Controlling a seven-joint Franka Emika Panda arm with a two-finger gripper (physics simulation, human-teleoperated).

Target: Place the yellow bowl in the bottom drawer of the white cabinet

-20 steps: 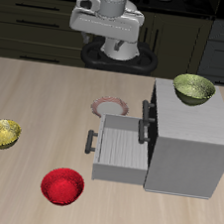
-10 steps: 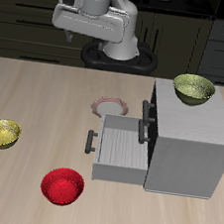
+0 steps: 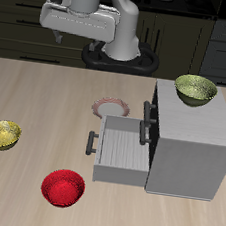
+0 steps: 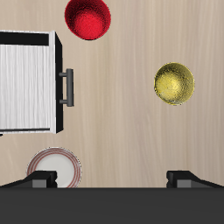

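Observation:
The yellow bowl (image 3: 1, 135) sits upright on the table near its side edge, and shows in the wrist view (image 4: 174, 83) with a speckled inside. The white cabinet (image 3: 193, 136) stands on the table with its bottom drawer (image 3: 122, 149) pulled open and empty; the drawer's bar handle (image 4: 67, 87) faces the bowls. My gripper (image 3: 79, 30) hangs high above the back of the table, far from the yellow bowl. It is open and empty, with its fingertips (image 4: 39, 179) spread wide.
A larger olive-yellow bowl (image 3: 195, 90) rests on the cabinet's top. A red bowl (image 3: 62, 188) lies near the table's front edge, in front of the drawer. A white plate with a pink rim (image 3: 111, 107) lies behind the open drawer.
The arm has swung sideways at the back of the table, towards the side where the yellow bowl lies. The bowls, drawer and cabinet have not moved.

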